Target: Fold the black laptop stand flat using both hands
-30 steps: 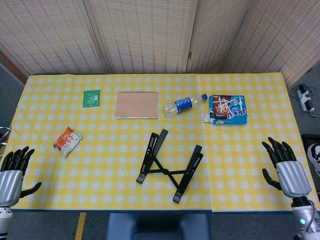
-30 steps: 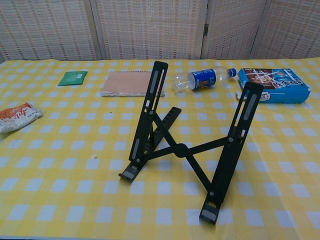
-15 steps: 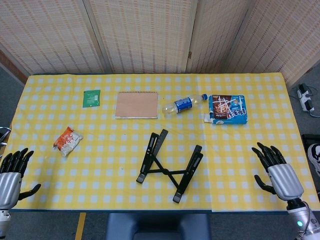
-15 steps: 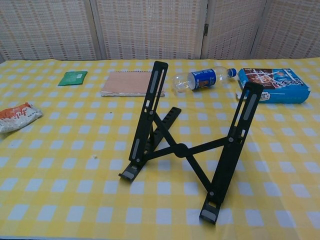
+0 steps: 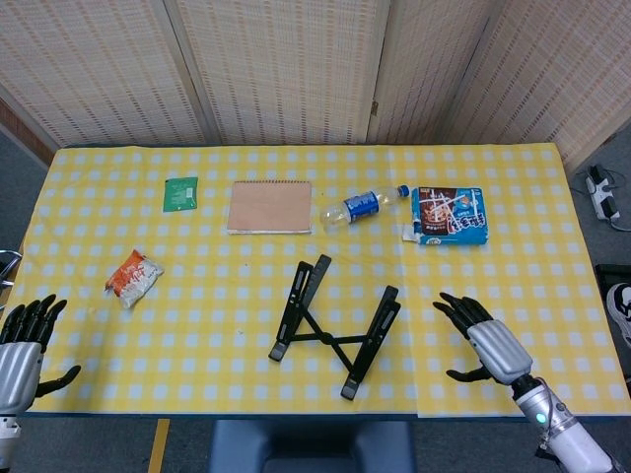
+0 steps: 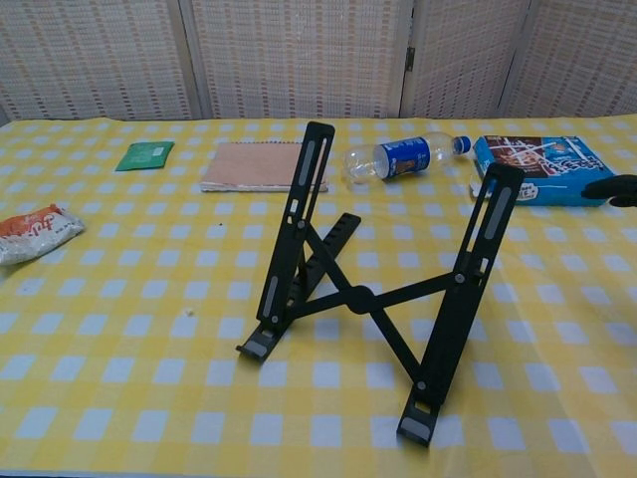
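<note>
- We see the black laptop stand (image 5: 335, 326) propped open, untouched.
- Our right hand (image 5: 485, 344) hovers beside it, fingers spread, empty.
- Our left hand (image 5: 22, 352) waits at the table edge (image 5: 118, 412), fingers apart.

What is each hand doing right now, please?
Left hand: open, holding nothing, at the table's left edge.
Right hand: open, holding nothing, right of the laptop stand.

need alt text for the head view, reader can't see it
A black laptop stand sits unfolded near the front edge of a yellow checked table, with the right hand open beside it and the left hand open at the table's left edge, neither touching it. A notebook, bottle and snack box lie farther back.
</note>
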Action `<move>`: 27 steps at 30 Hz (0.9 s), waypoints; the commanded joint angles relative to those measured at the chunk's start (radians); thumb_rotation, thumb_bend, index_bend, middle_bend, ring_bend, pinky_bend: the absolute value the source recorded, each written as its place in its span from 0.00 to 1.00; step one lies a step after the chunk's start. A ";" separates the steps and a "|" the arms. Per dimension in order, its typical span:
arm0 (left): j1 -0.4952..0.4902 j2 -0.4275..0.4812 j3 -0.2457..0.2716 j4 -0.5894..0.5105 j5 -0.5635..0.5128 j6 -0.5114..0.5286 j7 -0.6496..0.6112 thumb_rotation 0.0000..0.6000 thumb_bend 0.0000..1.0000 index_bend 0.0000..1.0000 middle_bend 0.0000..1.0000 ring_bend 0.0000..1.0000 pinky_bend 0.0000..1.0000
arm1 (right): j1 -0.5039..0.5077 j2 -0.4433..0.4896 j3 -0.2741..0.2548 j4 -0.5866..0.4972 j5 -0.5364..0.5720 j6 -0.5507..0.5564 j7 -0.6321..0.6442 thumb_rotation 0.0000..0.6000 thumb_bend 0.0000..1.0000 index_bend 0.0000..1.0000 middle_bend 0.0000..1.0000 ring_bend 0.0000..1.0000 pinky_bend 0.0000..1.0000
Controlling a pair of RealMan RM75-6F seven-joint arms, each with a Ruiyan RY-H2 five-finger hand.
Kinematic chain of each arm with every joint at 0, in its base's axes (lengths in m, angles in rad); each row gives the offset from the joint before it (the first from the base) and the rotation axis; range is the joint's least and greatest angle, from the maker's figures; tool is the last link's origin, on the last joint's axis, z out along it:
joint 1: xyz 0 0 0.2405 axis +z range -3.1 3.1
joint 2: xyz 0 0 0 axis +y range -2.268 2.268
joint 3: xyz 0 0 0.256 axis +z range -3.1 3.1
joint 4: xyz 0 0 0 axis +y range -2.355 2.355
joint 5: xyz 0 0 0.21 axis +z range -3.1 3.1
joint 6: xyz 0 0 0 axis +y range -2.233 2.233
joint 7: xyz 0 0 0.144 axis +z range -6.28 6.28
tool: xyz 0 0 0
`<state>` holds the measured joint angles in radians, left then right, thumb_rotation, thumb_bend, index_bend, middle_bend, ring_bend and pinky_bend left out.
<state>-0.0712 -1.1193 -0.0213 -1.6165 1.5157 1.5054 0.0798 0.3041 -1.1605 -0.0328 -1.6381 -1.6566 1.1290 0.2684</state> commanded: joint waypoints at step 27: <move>0.004 -0.001 0.005 0.018 -0.002 -0.009 -0.021 1.00 0.19 0.12 0.07 0.05 0.00 | 0.343 -0.317 0.063 0.222 -0.006 -0.198 0.603 0.90 0.15 0.00 0.00 0.00 0.00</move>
<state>-0.0675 -1.1207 -0.0169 -1.5982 1.5130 1.4961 0.0590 0.6316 -1.4661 0.0223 -1.4244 -1.6617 0.9384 0.8594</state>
